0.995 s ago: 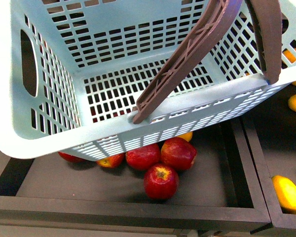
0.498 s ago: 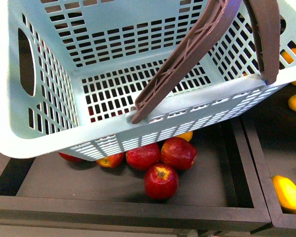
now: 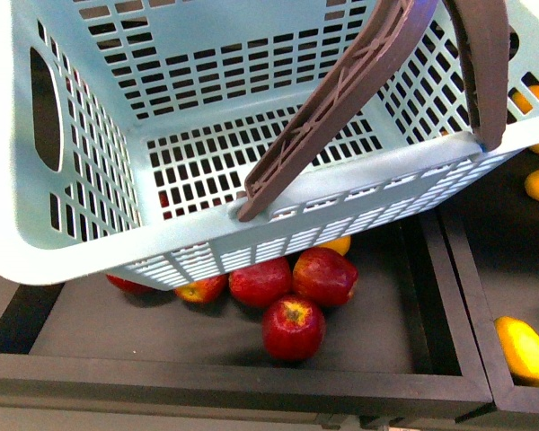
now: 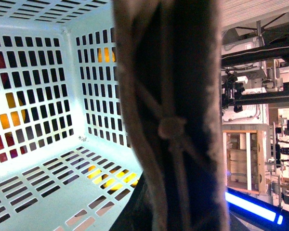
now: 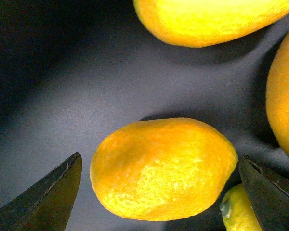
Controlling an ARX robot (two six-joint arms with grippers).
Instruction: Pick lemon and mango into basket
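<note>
Bright even light; handle [image 4: 168,130] blurred, perhaps too close.

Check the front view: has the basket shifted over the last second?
Yes, slightly. Against the red apple, which stays put in its tray, the basket has drifted a little to the left and up in the picture.

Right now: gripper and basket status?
Right gripper open around a yellow fruit. Left gripper hidden; basket handle fills its camera. Basket empty. Other fruit close beside.
</note>
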